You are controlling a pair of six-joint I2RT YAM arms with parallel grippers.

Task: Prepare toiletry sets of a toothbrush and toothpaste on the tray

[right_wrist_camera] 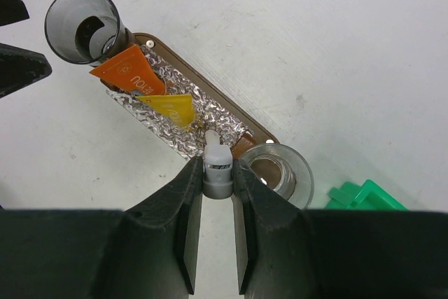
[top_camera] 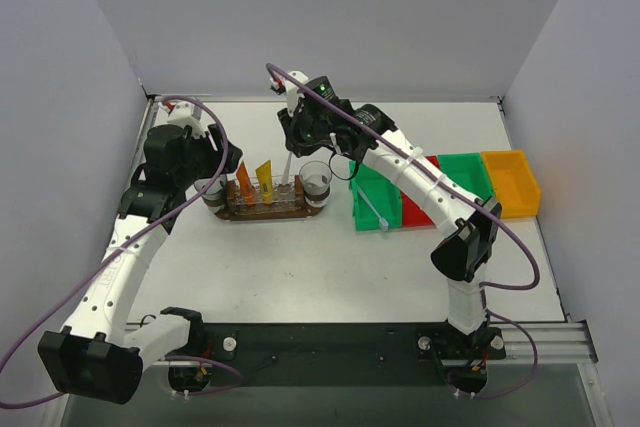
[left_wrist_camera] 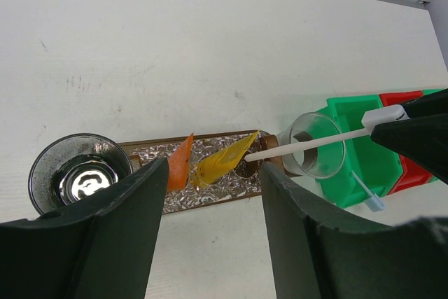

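Tray (top_camera: 262, 216) sits mid-surface with an orange toothpaste tube (right_wrist_camera: 129, 71) and a yellow toothpaste tube (right_wrist_camera: 171, 108) standing in its crinkly middle. Off to its right, the green bin (top_camera: 372, 187) has a spare toothbrush (top_camera: 372, 209) lying in it. Left hand (left_wrist_camera: 213, 194) hangs part open by the left cup (left_wrist_camera: 77, 173), holding nothing. Furthest back, the right hand (right_wrist_camera: 218, 180) is clamped on a white toothbrush (left_wrist_camera: 308, 145), tilted, its low end by the right cup (left_wrist_camera: 329, 166).

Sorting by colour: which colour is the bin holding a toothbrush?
Green; the bin shows best in the top external view.
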